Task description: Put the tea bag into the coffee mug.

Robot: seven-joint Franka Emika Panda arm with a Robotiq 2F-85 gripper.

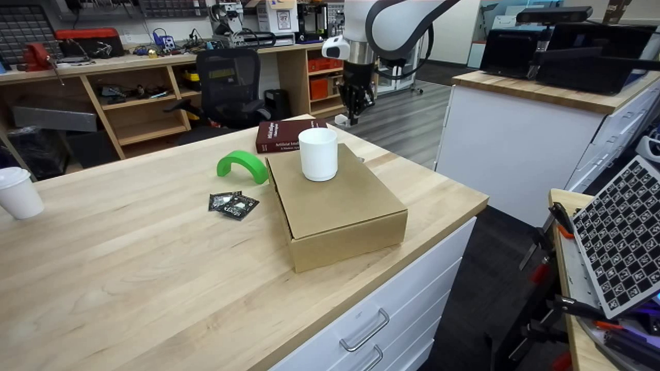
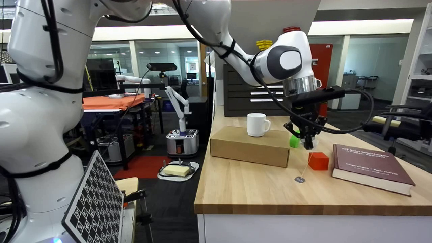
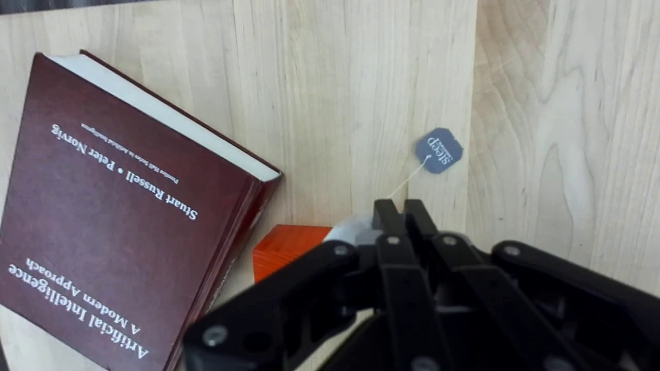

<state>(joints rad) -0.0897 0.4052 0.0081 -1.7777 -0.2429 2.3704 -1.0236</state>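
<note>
Wrist view, starting from the left edge: a dark red book [image 3: 118, 206] on artificial intelligence lies flat on the wooden tabletop [image 3: 541, 216], with a red block [image 3: 289, 242] just beside it. Next comes the tea bag [image 3: 350, 229], a whitish scrap partly hidden behind the gripper [image 3: 399, 210], whose fingers [image 3: 384, 208] are clenched on it. From the fingertips a thin string [image 3: 407, 178] slants to a blue-grey tag [image 3: 438, 150] printed "steep", farther right.

In an exterior view, again from the left, a lidded white cup [image 1: 19, 193] stands well apart from the other things on the tabletop. Two dark packets [image 1: 238, 207] overlap, lying flat, and just behind them a green arch [image 1: 243, 158] stands near the left edge of a cardboard box [image 1: 345, 206]. The coffee mug [image 1: 318, 154] is upright on top of the box, and beyond it, a little to the right, the gripper hangs in the air with the tea bag at its tips.

In an exterior view the mug's handle [image 2: 269, 125] points right, towards the gripper. There the tea bag is above the tabletop, apart from the mug, with the red block below it and the book at the far right
</note>
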